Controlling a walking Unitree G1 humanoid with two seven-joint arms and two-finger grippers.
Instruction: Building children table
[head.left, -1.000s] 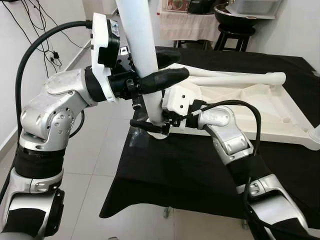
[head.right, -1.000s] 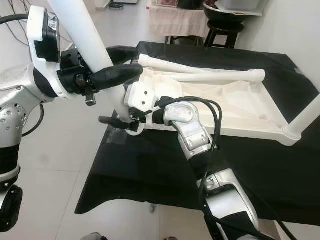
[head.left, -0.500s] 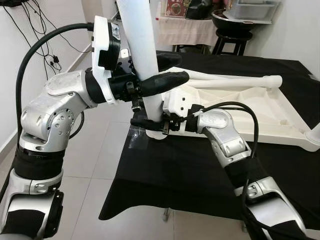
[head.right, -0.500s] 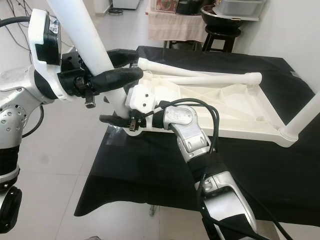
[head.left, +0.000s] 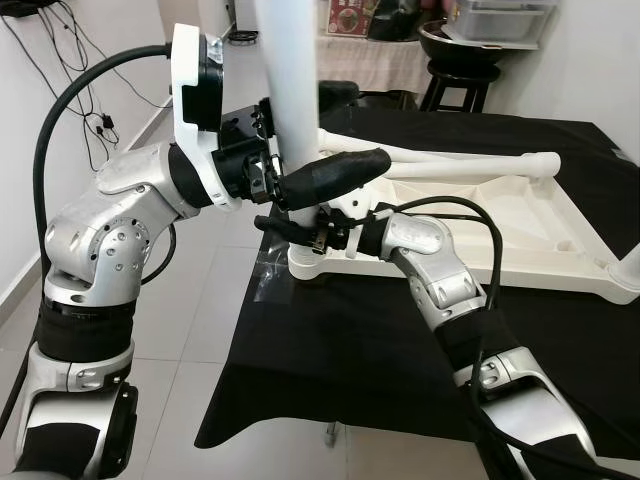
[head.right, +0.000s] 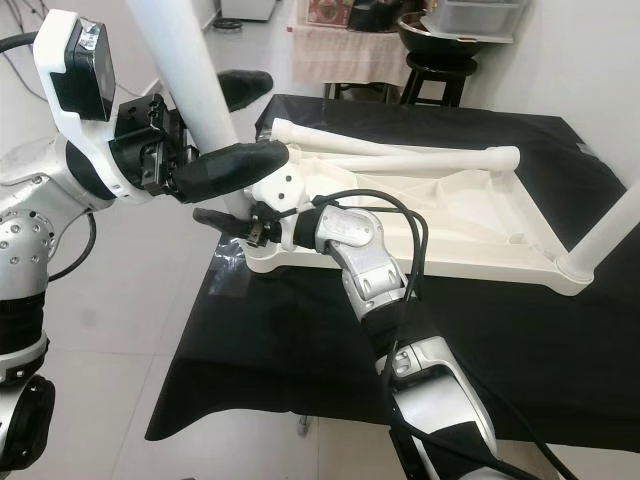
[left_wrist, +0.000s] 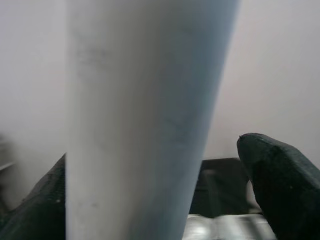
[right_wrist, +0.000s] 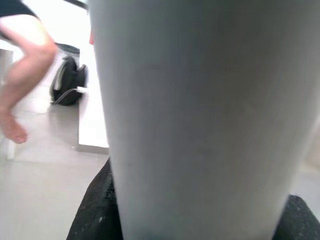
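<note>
The upside-down white plastic children's table top (head.left: 480, 215) lies on a black cloth-covered table (head.left: 380, 340), its ribbed underside facing up, with one corner socket at the cloth's left edge. A long white plastic tube leg (head.left: 293, 90) stands nearly upright in that corner socket (head.right: 262, 258), leaning a little and running up out of the top of both eye views. The left gripper (head.left: 325, 135) is open around this leg partway up, one black finger (head.right: 235, 165) in front of the tube and the other behind it; in the left wrist view the pale tube (left_wrist: 145, 120) runs close between the two dark fingertips (left_wrist: 280, 180). The right gripper (head.right: 228, 222) clasps the same leg lower down, just above the socket, its thin black fingers pressed to either side of the tube, and the right wrist view shows the leg (right_wrist: 200, 115) very near. Two more white tube legs (head.left: 470, 165) lie crossed over the far side of the table top, and another upright white leg (head.right: 605, 235) stands in the corner at the right. Beyond the cloth are a dark round stool (head.left: 460, 70) and a pale tiled floor (head.left: 215, 250). In the right wrist view a person's bare leg (right_wrist: 22, 55) shows, blurred, in the background.
</note>
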